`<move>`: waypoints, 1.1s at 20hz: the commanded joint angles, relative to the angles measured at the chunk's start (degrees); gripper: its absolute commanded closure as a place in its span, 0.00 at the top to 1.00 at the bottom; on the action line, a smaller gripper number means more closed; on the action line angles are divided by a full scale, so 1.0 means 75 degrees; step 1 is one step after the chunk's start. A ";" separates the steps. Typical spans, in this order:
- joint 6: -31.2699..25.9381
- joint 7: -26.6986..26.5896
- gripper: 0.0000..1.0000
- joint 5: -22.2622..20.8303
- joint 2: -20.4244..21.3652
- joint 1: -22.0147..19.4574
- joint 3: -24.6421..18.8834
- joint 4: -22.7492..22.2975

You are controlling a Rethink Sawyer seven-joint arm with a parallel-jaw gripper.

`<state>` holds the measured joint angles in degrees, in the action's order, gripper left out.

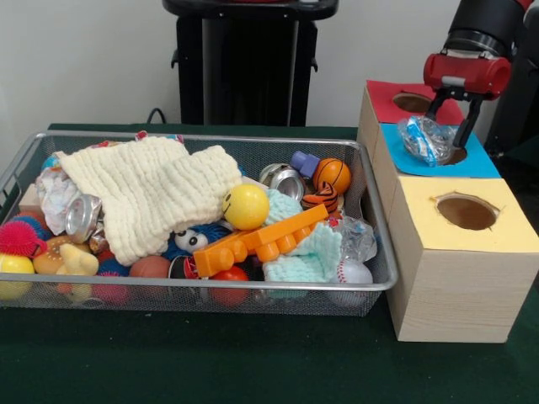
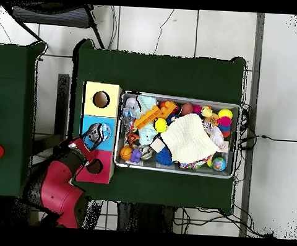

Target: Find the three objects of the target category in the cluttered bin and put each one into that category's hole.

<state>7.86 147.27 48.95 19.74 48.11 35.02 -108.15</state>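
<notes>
The wire mesh bin [image 1: 383, 284] is full of toys. My gripper [image 1: 446, 135] hangs over the light-blue box top [image 1: 482, 160], its jaws spread apart. A crinkly see-through plastic piece [image 1: 424, 139] sits between and below them, at the left edge of the round hole [image 1: 457, 156]. In the overhead view the gripper [image 2: 93, 140] is at the blue top [image 2: 89, 126] with the plastic [image 2: 100, 134] at its tips. Another see-through plastic piece [image 1: 359, 238] lies at the bin's right end, by a baseball. A third lies at the bin's left end.
The red-topped hole [image 1: 412, 102] is behind the blue one and the yellow-topped hole [image 1: 466, 211] in front. In the bin are a cream cloth [image 1: 152, 194], a yellow ball [image 1: 246, 206], an orange brick [image 1: 257, 240], silver cans [image 1: 285, 179] and a patterned cloth [image 1: 52, 192].
</notes>
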 commanded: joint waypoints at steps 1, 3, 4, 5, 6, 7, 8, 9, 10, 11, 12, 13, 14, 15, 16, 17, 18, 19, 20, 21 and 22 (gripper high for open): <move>-0.1903 0.0501 1.00 -0.0416 0.0047 -0.0350 -0.0634 0.0355; -0.2174 0.0463 1.00 -0.0478 0.0000 -0.0322 -0.0519 0.0426; -0.2283 0.0467 1.00 -0.0489 -0.0067 -0.0276 -0.0427 0.0474; -0.2403 0.0479 1.00 -0.0505 -0.0142 -0.0211 -0.0325 0.0530; -0.2523 0.0492 1.00 -0.0521 -0.0218 -0.0146 -0.0223 0.0586; -0.2703 0.0522 1.00 -0.0550 -0.0238 -0.0108 -0.0152 0.0630; -0.2927 0.0570 1.00 -0.0576 -0.0325 0.0002 0.0037 0.0719; -0.3127 0.0632 1.00 -0.0611 -0.0364 0.0064 0.0141 0.0785; -0.3304 0.0680 1.00 -0.0647 -0.0458 0.0148 0.0294 0.0876; -0.3464 0.0749 1.00 -0.0688 -0.0553 0.0207 0.0407 0.0968; -0.3705 0.0832 1.00 -0.0747 -0.0717 0.0292 0.0586 0.1109; -0.3959 0.0920 1.00 -0.0816 -0.0837 0.0354 0.0695 0.1238; -0.4142 0.0958 1.00 -0.0884 -0.0938 0.0348 0.0761 0.1350; -0.4361 0.1025 1.00 -0.0949 -0.1034 0.0366 0.0852 0.1470; -0.4516 0.1033 1.00 -0.1023 -0.1047 0.0331 0.0863 0.1534; -0.4642 0.1074 1.00 -0.1075 -0.1060 0.0336 0.0903 0.1591; -0.4654 0.1068 1.00 -0.1116 -0.1020 0.0312 0.0906 0.1580; -0.4664 0.1077 1.00 -0.1144 -0.1008 0.0300 0.0895 0.1592; -0.4659 0.1080 1.00 -0.1168 -0.0994 0.0294 0.0890 0.1584; -0.4663 0.1091 1.00 -0.1190 -0.0993 0.0285 0.0884 0.1600; -0.4665 0.1107 1.00 -0.1213 -0.1000 0.0277 0.0886 0.1625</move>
<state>-19.15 147.27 43.54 15.60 51.05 44.54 -100.76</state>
